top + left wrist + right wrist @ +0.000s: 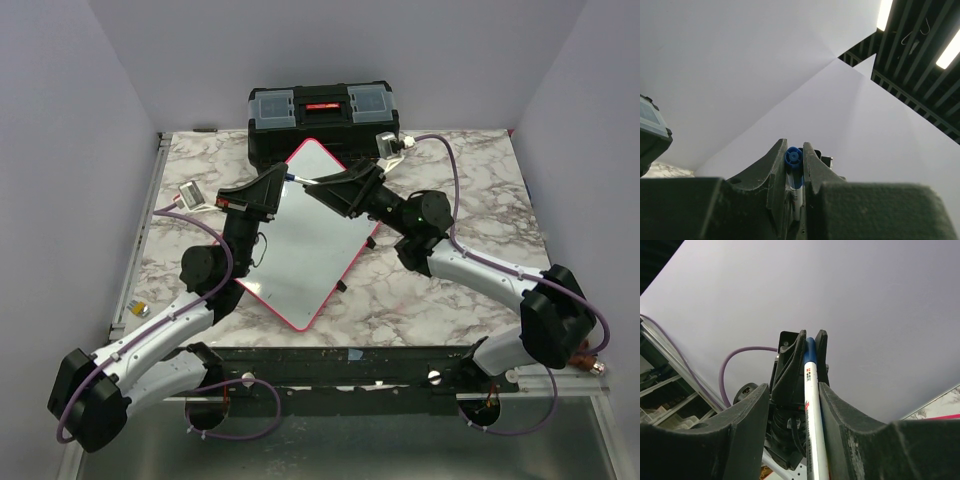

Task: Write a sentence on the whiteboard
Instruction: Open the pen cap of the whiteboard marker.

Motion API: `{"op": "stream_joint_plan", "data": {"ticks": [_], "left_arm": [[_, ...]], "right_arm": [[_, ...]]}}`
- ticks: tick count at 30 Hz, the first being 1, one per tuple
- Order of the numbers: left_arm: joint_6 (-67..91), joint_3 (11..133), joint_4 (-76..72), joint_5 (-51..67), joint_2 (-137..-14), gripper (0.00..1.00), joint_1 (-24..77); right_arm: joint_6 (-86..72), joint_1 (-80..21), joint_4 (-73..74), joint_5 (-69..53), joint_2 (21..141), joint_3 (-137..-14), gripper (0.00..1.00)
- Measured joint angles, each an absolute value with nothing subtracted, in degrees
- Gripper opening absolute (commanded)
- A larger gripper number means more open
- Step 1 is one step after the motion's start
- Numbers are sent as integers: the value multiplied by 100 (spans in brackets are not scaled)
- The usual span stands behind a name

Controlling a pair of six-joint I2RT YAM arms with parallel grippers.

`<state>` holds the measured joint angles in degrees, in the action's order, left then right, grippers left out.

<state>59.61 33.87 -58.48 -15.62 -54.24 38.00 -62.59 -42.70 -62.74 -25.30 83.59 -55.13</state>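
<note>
Red-framed whiteboard [310, 245] lies centre frame on the desk [450, 290]: likely light, stiff, slick; grip its frame edge. Left tool [794, 150] clamps the marker [812, 405] by its blue cap [793, 157]; right tool [325, 190] brackets the barrel, ajar.

Plain pale grey walls [330, 50] on three sides. Marble-look table top [420, 300], white with grey veins. Black toolbox [322, 112] at far table edge, close to back wall. Metal rail [133, 255] along left table edge. Up high: dark ceiling beams [910, 70], two long bright strip lights [951, 50]. Shelves [660, 400] with boxes off to one side.
</note>
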Motion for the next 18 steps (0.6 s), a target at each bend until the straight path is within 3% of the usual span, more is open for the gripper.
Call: {"op": "stream_joint_plan", "data": {"ticks": [18], "left_arm": [[5885, 3229, -6088, -1494, -5465, 0, 3802]], "right_arm": [[-6239, -4270, -6045, -2318, 8361, -5513, 34]]}}
